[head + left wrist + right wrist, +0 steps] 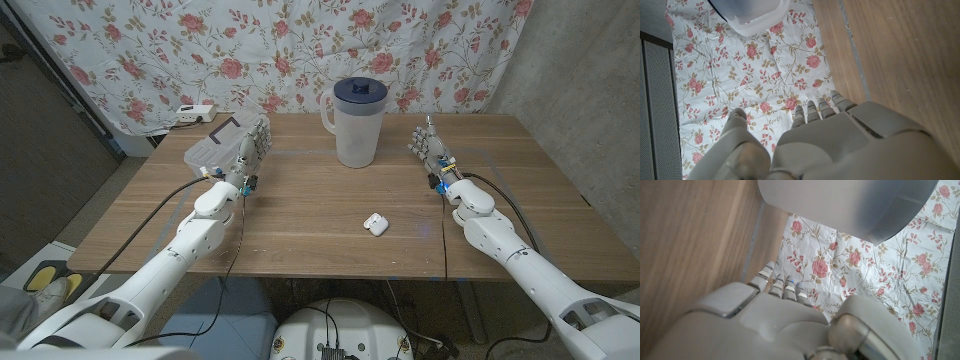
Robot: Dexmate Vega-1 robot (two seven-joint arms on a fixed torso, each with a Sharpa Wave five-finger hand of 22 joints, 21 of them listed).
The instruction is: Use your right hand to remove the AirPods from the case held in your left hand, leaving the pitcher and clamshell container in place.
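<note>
Table: a wooden table with a floral cloth hanging behind its far edge.

AirPods case: a small white case lies on the wood near the table's middle, toward the near edge, at about 6 o'clock from the pitcher. It appears to be open, though it is too small to tell what is inside. Neither hand touches it; it lies well apart from both.

Pitcher: a translucent pitcher with a dark blue lid stands upright at the 12 o'clock side of the table, between the two hands. Its pale wall also shows in the right wrist view.

Clamshell container: a clear clamshell container sits at about 10 o'clock on the table, just behind the left hand. The pitcher's handle side shows in the left wrist view.

Left hand: the left hand is held level above the table's left side, at about 9 o'clock from the pitcher. Its fingers point forward, side by side and close together, and hold nothing.

Right hand: the right hand is held level above the table's right side, at about 3 o'clock from the pitcher. Its fingers reach forward, close to one another, and hold nothing.

Power strip: a white power strip lies off the table's far left corner.
</note>
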